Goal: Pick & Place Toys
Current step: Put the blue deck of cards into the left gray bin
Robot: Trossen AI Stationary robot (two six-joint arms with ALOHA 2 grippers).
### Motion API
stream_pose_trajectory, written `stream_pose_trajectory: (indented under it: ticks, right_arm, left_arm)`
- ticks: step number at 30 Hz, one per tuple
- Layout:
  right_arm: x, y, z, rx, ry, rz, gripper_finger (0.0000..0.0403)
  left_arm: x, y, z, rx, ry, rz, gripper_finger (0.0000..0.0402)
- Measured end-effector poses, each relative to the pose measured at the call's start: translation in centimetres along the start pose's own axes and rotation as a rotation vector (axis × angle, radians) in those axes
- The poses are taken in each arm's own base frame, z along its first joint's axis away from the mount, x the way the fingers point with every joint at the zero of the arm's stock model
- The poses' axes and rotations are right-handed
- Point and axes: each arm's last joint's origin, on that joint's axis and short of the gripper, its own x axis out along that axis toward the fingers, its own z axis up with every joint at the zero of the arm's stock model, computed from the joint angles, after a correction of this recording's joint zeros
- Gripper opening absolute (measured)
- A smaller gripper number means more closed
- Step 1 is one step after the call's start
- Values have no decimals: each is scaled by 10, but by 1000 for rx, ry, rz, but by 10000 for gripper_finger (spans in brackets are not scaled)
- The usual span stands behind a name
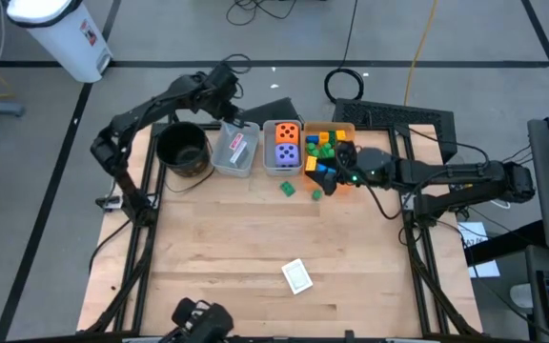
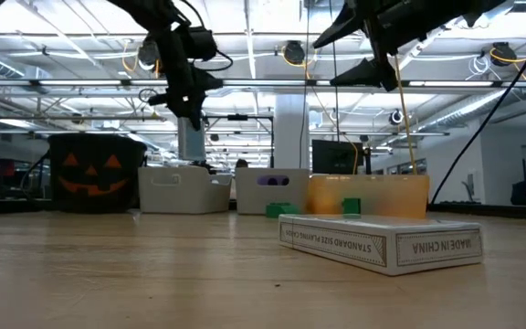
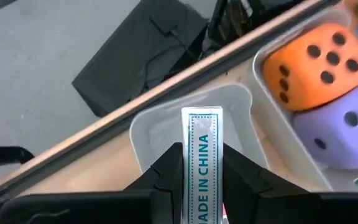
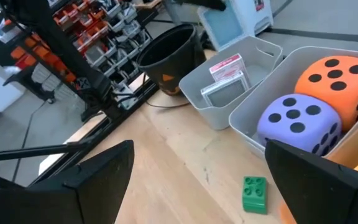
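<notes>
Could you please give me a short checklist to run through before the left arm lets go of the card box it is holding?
1. Left claw shut on the card box: ok.
2. Card box over the grey bin, not the bin with the dice: ok in the left wrist view.
3. Room in that bin: ok, though a red-labelled card box already lies there.
4. Right claw open and clear of the grey bin: ok; it hangs near the orange bin.
5. Toys still out: not ok; two green blocks and another card box lie on the table.

Black pot (image 1: pixel 181 148) stands beside grey bins (image 1: pixel 234 151) on table (image 1: pixel 236 248).
</notes>
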Motion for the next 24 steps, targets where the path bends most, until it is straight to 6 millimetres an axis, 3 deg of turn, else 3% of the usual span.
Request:
stream_pose_trajectory:
  ticks: [15,24]
  right_arm:
    - [3,-13,8,-6,58,54,357]
    - [3,-13,8,-7,62,52,357]
  left_arm:
    - [49,-25,-12,32,148,91,81]
    - [74,-25,-14,16,199,121,81]
